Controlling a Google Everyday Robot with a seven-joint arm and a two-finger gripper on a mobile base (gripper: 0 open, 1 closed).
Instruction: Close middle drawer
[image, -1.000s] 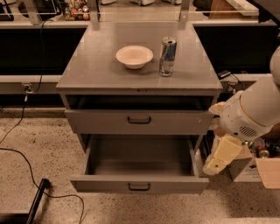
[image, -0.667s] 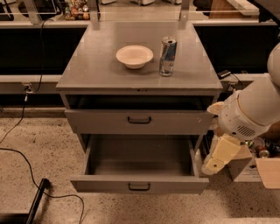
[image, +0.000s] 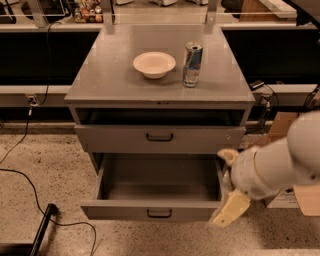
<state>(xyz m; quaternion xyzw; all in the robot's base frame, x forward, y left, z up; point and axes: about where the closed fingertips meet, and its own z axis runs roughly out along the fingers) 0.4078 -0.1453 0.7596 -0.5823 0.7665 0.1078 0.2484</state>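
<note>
The middle drawer (image: 159, 212) is pulled far out of the grey cabinet, and its deep box is empty. Its flat front carries a small dark pull handle (image: 159, 214). The top drawer (image: 160, 138) above it stands slightly out and has a pale speck on its front's right. The lowest drawer is hidden beneath the open one. My gripper (image: 228, 183) is at the right front corner of the middle drawer, open. One cream finger (image: 231, 209) hangs just right of the drawer front, and the other fingertip (image: 227, 155) is up beside the drawer's right wall.
A white bowl (image: 154, 64) and a drink can (image: 192, 64) stand on the cabinet top (image: 110, 80). Cardboard boxes (image: 300, 195) are on the floor to the right. A black cable (image: 30, 180) and a dark bar (image: 42, 227) lie on the floor to the left.
My arm and gripper have moved down and to the left, closer to the middle drawer's right front corner. The drawer has not moved.
</note>
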